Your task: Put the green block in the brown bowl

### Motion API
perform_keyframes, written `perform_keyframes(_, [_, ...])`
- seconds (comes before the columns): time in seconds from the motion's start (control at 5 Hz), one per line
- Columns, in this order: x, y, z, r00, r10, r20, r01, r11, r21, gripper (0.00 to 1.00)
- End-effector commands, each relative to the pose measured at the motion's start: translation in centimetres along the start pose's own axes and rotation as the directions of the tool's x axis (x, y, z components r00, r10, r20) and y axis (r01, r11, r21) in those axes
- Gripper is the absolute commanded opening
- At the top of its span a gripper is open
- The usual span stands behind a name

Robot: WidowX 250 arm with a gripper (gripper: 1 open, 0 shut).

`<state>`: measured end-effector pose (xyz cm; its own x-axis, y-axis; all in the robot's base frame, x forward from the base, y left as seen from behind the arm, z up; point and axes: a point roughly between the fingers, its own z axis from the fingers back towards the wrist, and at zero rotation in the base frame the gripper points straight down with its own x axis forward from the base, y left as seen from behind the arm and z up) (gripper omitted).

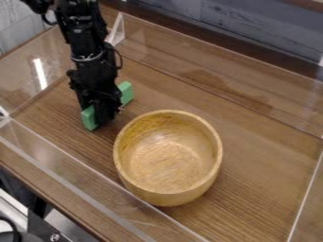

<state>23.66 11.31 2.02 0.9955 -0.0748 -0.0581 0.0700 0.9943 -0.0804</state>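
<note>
Your gripper (98, 110) points straight down, jaws pinching the green block (106, 105) where it lies on the wooden table (252, 113), just beside the brown bowl (168, 156) at its upper-left rim. Lift straight up until the block clears the thick wall, then carry it over the bowl's centre before lowering.
</note>
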Motion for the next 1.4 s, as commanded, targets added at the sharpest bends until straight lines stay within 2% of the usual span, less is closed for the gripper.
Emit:
perform_keyframes(0.0, [0.8, 0.0, 1.9, 1.0, 0.003, 0.03, -0.004, 1.0, 0.021, 0.0])
perform_keyframes(0.6, [1.0, -0.8, 3.7, 0.999, 0.032, 0.002, -0.032, 0.999, -0.001, 0.0])
perform_keyframes(0.8, [0.7, -1.6, 5.6, 0.999, 0.052, -0.015, -0.052, 0.999, -0.016, 0.0])
perform_keyframes(1.2, [0.0, -5.1, 13.7, 0.996, 0.085, 0.001, -0.085, 0.996, -0.03, 0.0])
